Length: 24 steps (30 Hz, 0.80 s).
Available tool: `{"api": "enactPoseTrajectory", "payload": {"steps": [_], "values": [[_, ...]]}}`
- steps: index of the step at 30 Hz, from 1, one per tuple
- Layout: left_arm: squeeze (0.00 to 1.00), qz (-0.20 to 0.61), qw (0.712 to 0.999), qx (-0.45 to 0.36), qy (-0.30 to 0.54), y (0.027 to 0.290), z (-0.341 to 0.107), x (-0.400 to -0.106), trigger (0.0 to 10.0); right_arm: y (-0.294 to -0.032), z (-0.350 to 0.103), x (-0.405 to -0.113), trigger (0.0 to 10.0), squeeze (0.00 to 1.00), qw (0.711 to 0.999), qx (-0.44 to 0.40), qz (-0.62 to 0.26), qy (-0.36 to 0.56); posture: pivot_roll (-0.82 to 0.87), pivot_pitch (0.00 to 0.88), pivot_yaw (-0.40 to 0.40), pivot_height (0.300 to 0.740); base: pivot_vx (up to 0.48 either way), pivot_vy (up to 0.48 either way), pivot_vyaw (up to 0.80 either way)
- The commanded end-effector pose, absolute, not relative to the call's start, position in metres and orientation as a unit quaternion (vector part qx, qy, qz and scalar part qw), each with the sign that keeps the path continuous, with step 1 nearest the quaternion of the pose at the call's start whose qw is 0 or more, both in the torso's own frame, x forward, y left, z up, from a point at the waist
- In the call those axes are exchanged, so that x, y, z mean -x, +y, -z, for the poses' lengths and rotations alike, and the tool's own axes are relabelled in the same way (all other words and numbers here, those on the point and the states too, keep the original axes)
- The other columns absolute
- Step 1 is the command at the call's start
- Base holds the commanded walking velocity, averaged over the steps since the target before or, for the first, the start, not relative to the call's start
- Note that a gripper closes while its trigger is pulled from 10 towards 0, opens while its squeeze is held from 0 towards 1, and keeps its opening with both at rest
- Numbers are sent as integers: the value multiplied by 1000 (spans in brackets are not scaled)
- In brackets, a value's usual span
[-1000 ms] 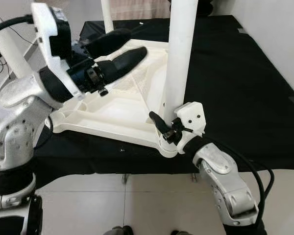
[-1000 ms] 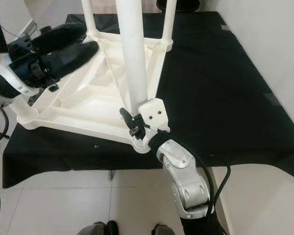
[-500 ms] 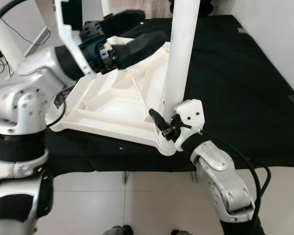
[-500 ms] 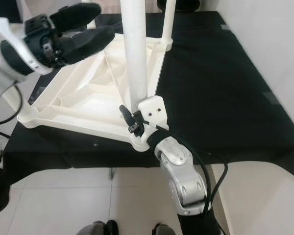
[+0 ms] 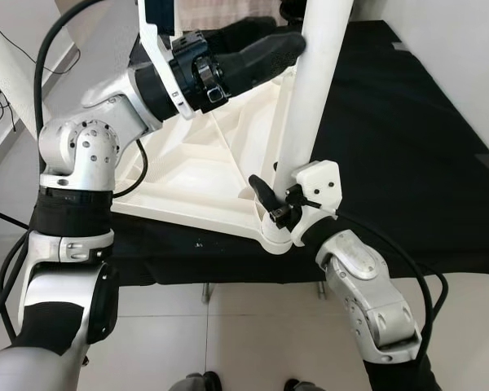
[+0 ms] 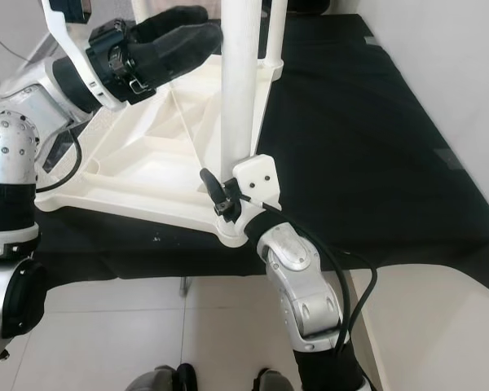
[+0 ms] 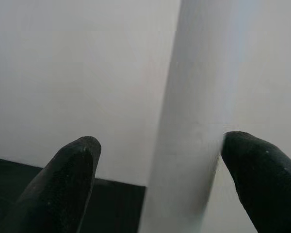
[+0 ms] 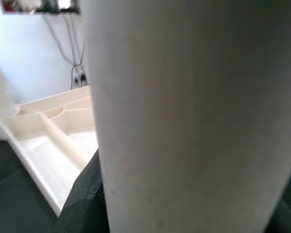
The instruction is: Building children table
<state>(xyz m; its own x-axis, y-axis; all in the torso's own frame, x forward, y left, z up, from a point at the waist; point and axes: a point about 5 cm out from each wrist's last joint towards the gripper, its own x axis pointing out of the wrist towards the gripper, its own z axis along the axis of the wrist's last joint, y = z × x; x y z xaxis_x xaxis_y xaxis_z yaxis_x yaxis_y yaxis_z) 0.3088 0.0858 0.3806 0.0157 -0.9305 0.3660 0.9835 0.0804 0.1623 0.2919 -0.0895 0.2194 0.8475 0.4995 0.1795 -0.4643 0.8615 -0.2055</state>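
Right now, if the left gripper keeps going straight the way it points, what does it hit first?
Most likely the near white table leg. The left gripper points at it with fingers spread, and the wrist view shows the leg between the two fingertips, nearer one of them. Contact isn't clear.

Black-covered table (image 5: 407,138), upturned white tabletop (image 5: 187,175) lying on it

Table top (image 5: 187,175): cream moulded plastic, smooth, faint sheen, ribbed underside. Leg (image 5: 310,106): white plastic tube, smooth, satin. Cloth (image 5: 407,147): black fabric, matt. Floor (image 5: 228,326): pale glossy tiles. 2 arms: brushed silver metal; left gripper (image 5: 289,41) fingers (image 7: 72,174) matt black, rubbery.
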Motion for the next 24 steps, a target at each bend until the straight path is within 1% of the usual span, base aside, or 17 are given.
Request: {"api": "enactPoseTrajectory", "payload": {"steps": [1, 7, 9, 10, 11, 12, 13, 14, 16, 24], "values": [[0, 694, 692, 47, -192, 84, -385, -302, 10000, -86, -216, -294, 10000, 0, 957, 84, -255, -107, -7, 166, 33, 740, 0, 0, 0], [0, 698, 690, 24, -189, 85, -383, -301, 10000, -87, -216, -295, 10000, 0, 957, 85, -256, -107, -6, 164, 31, 740, 0, 0, 0], [0, 669, 715, -1, -206, 85, -385, -306, 10000, -86, -218, -295, 10000, 0, 955, 85, -259, -112, -5, 162, 32, 740, 0, 0, 0], [0, 669, 715, -1, -206, 85, -385, -306, 10000, -86, -218, -295, 10000, 0, 955, 85, -259, -112, -5, 162, 32, 740, 0, 0, 0], [0, 651, 728, -11, -215, 85, -386, -309, 10000, -85, -219, -295, 10000, 0, 954, 85, -262, -116, -5, 162, 32, 740, 0, 0, 0], [0, 633, 740, -14, -226, 82, -388, -313, 4118, -83, -221, -295, 10000, 0, 953, 85, -266, -120, -6, 159, 31, 740, 0, 0, 0], [0, 633, 740, -14, -226, 82, -388, -313, 4118, -83, -221, -295, 10000, 0, 953, 85, -266, -120, -6, 159, 31, 740, 0, 0, 0], [0, 619, 749, -21, -237, 78, -390, -316, 0, -81, -223, -294, 10000, 0, 951, 84, -271, -125, -8, 157, 32, 740, 0, 0, 0], [0, 602, 756, -36, -255, 71, -392, -319, 0, -79, -225, -293, 10000, 0, 948, 83, -277, -129, -10, 155, 33, 740, 0, 0, 0], [0, 600, 751, -13, -274, 60, -393, -319, 0, -80, -227, -297, 10000, 0, 949, 81, -275, -130, -25, 139, 35, 740, 0, 0, 0]]}}
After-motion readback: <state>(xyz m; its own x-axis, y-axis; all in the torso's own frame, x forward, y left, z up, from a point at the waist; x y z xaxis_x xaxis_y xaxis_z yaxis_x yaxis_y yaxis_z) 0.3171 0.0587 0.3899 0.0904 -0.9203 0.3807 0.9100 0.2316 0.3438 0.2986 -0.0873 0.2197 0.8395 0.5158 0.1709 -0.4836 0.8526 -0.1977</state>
